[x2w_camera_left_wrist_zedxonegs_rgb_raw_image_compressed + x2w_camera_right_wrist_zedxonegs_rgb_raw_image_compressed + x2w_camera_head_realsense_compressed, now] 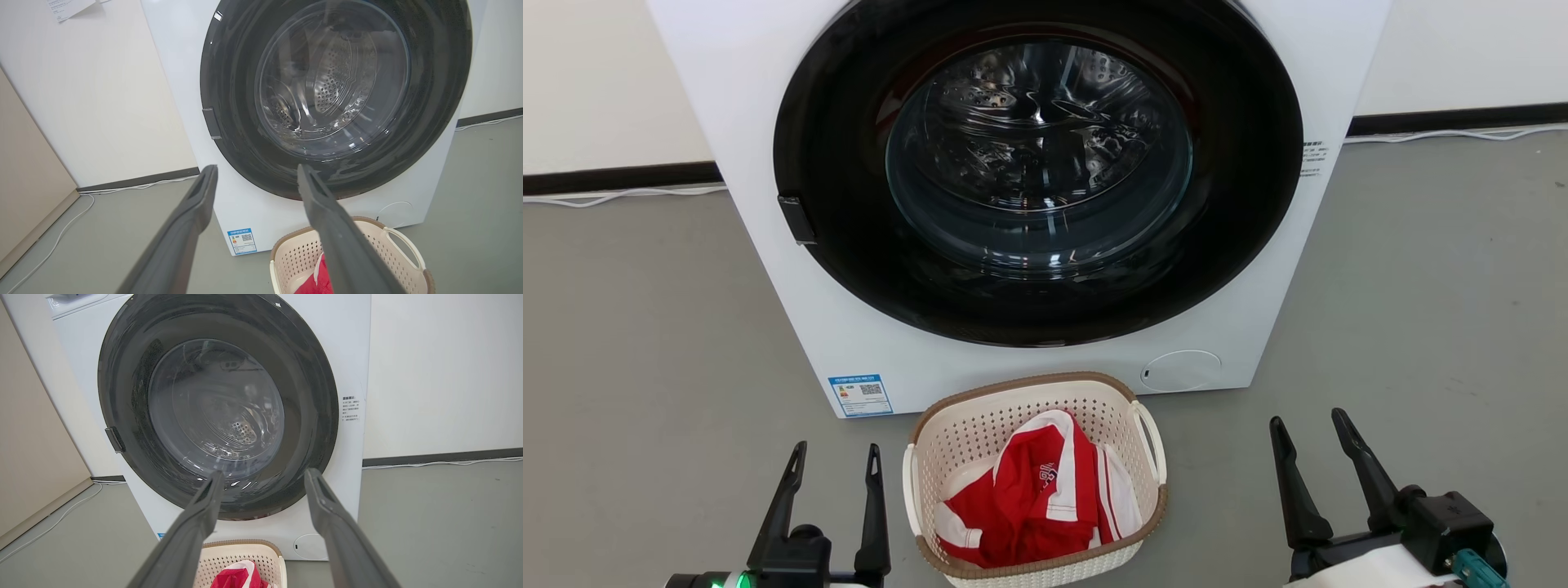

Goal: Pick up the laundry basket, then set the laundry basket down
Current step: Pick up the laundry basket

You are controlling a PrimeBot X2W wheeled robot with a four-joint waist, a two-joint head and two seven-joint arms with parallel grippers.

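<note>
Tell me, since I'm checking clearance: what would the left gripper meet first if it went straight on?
Probably the washing machine, near the lower left of its dark door, though depth is unclear. The left gripper stands left of the laundry basket.

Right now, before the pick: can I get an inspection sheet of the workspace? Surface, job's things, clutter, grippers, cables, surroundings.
Surface: grey floor, flat and bare around the basket.
Job's things: laundry basket upright on the floor, just in front of the washer; red and white garment inside it; white loop handles free.
Clutter: nothing seen.
Grippers: left gripper open, beside the basket's left side, holding nothing; right gripper open, further off on the basket's right, holding nothing.
Cables: white cable along the wall base on the left, another on the right, both away from the basket.
Surroundings: white washing machine, door shut, drum looks empty; pale wall behind.
</note>
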